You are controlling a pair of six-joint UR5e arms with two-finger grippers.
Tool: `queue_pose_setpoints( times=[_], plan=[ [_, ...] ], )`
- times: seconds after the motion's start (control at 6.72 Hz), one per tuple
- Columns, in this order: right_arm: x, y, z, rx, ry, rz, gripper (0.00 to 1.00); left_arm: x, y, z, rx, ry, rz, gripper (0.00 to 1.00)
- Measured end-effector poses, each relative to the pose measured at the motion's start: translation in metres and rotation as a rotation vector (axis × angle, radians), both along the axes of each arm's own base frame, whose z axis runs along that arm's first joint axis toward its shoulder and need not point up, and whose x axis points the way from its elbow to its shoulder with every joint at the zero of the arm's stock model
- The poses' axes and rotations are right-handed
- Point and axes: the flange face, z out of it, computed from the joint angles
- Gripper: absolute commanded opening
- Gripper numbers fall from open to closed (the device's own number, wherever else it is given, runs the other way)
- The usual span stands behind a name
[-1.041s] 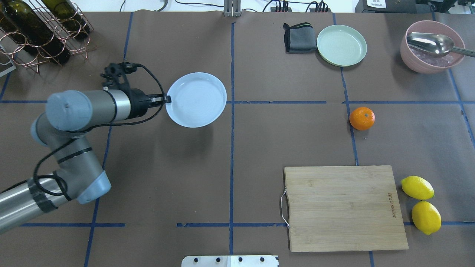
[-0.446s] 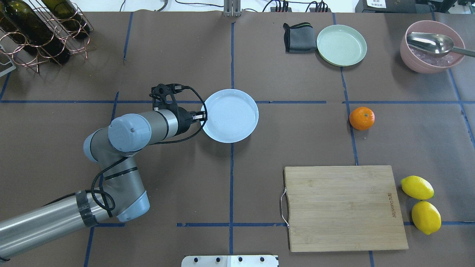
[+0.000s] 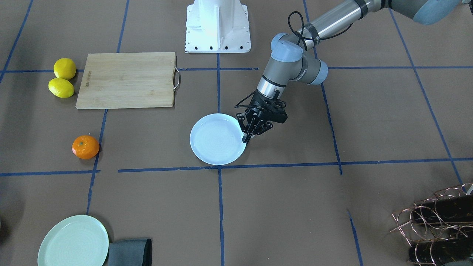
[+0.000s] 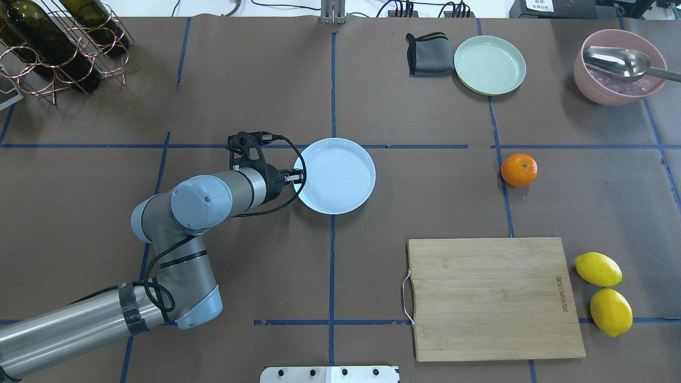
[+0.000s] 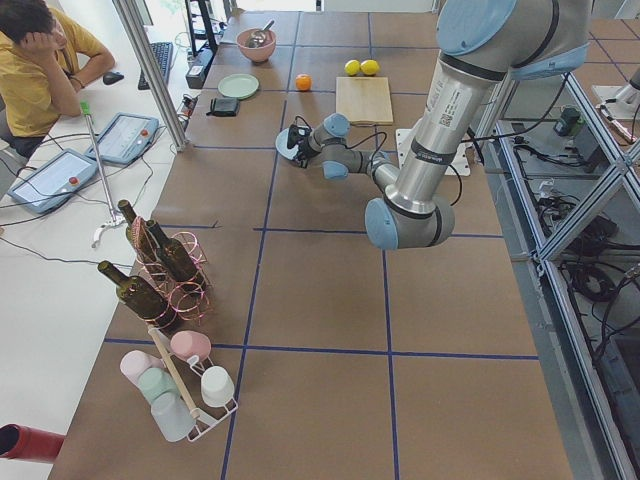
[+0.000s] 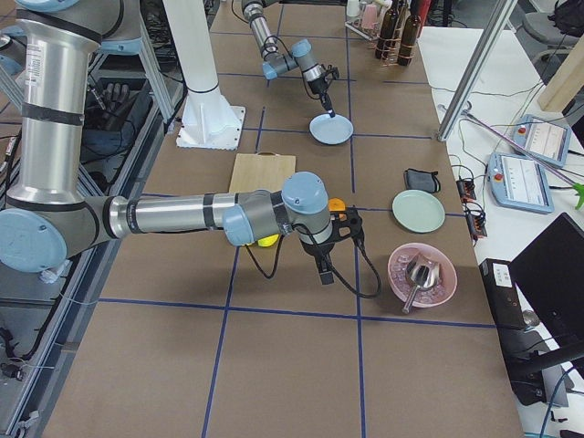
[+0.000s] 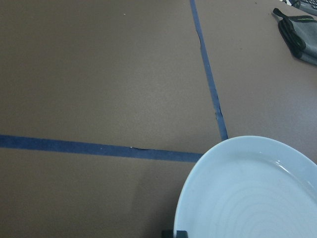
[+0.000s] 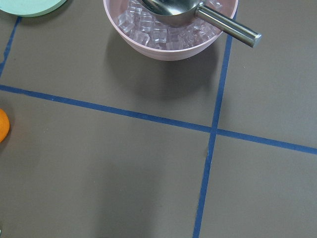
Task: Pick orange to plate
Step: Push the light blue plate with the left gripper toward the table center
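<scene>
Plate held by its rim, orange untouched
The orange (image 4: 518,169) lay toward the worktop's right edge, well apart from the plate (image 4: 340,178) at mid-worktop, whose rim the left gripper (image 4: 299,176) pinched. The plate was best kept level and set down at mid-worktop. The right gripper (image 6: 324,274) was spread.

The brown table (image 4: 239,80) bears an orange (image 4: 518,169), cutting board (image 4: 492,298), two lemons (image 4: 598,269), green plate (image 4: 490,65), grey cloth (image 4: 428,55) and pink bowl (image 4: 596,89).

The left gripper (image 4: 298,176) sits at the left edge of the plate (image 4: 340,178), and its small dark fingers (image 4: 291,174) seem to pinch the rim. The orange (image 4: 518,169) lies well apart to the right on the worktop (image 4: 425,202).
</scene>
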Motion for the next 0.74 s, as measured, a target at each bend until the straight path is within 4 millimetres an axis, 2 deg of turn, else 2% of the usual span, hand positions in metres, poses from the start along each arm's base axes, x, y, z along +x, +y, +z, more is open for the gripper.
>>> queue_pose_setpoints(
  times=[0.3,0.45,0.6,0.74],
  plan=[
    [0.0001,0.0012,0.0008,-0.002,0.0,0.0,1.0,0.0013,0.0016,0.0004,0.001,-0.001,0.003,0.27],
    [0.0001,0.0013,0.0009,-0.002,0.0,0.0,1.0,0.002,0.0025,0.0004,0.002,-0.002,0.004,0.43],
    [0.0001,0.0015,0.0011,-0.003,0.0,0.0,1.0,0.0024,0.0034,0.0005,0.003,-0.003,0.006,0.99],
    [0.0001,0.0015,0.0013,-0.003,0.0,0.0,1.0,0.0018,0.0039,0.0008,0.005,-0.004,0.007,1.0]
  ],
)
